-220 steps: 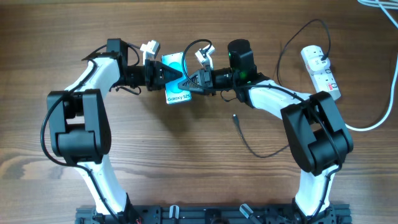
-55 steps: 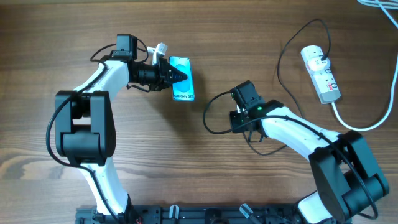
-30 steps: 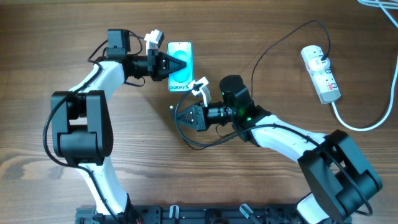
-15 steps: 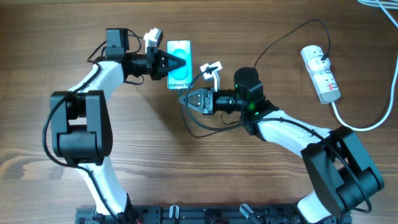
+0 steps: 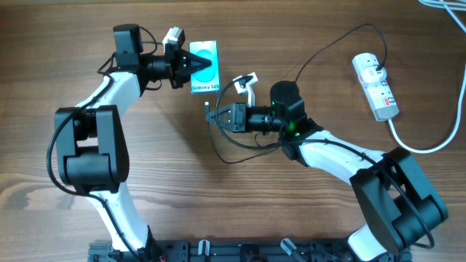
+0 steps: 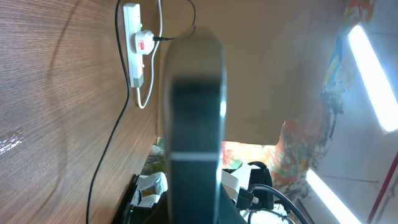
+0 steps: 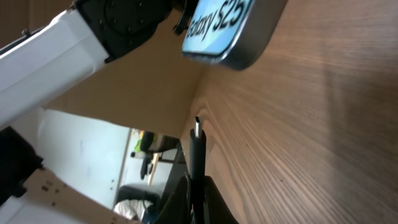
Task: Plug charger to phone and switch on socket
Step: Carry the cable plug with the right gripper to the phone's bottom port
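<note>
My left gripper (image 5: 188,67) is shut on the left edge of the phone (image 5: 204,67), which has a teal-blue screen, and holds it at the far middle of the table. In the left wrist view the phone (image 6: 194,118) is a blurred dark slab between the jaws. My right gripper (image 5: 218,116) is shut on the black charger cable (image 5: 320,51) just behind its connector tip (image 7: 196,132), which points at the phone's bottom edge (image 7: 227,37), a short gap away. The cable's white plug (image 5: 375,71) sits in the white socket strip (image 5: 379,93) at the far right.
The socket strip's thick white lead (image 5: 429,145) curves off the right edge. Slack black cable loops on the wood (image 5: 240,149) below my right gripper. The strip also shows far off in the left wrist view (image 6: 133,43).
My left gripper has carried the phone up and toward the far side of the table. My right gripper has shifted a little back toward me with the connector; the gap to the phone has widened.
</note>
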